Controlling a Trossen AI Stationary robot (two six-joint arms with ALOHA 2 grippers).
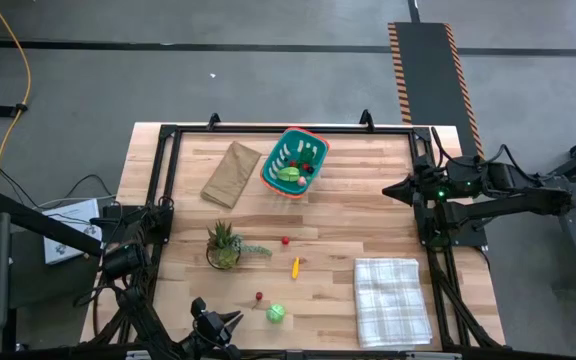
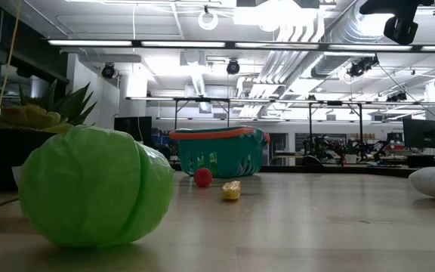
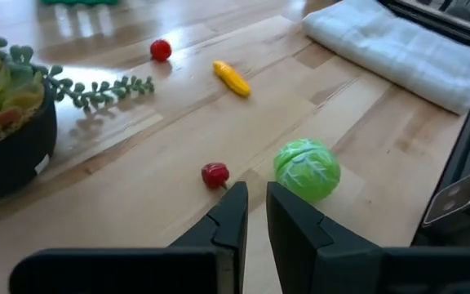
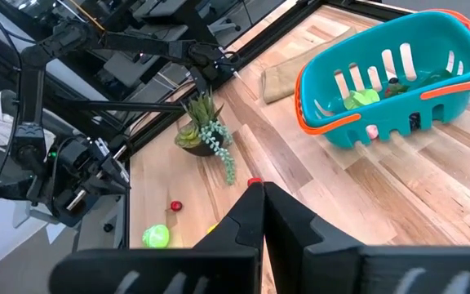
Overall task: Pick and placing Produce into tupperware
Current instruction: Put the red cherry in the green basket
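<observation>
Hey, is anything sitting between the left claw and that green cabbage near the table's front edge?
Nothing visible. The left claw faces the green cabbage across bare wood; a small red piece lies just beside that path, not across it.

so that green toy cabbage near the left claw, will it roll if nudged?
Probably. The green toy cabbage looks rounded, nearly ball-shaped, resting free on the smooth wooden table, so a nudge could send it rolling. Its glossy plastic-looking skin may slip between claw fingers. It likely weighs little for its size.
</observation>
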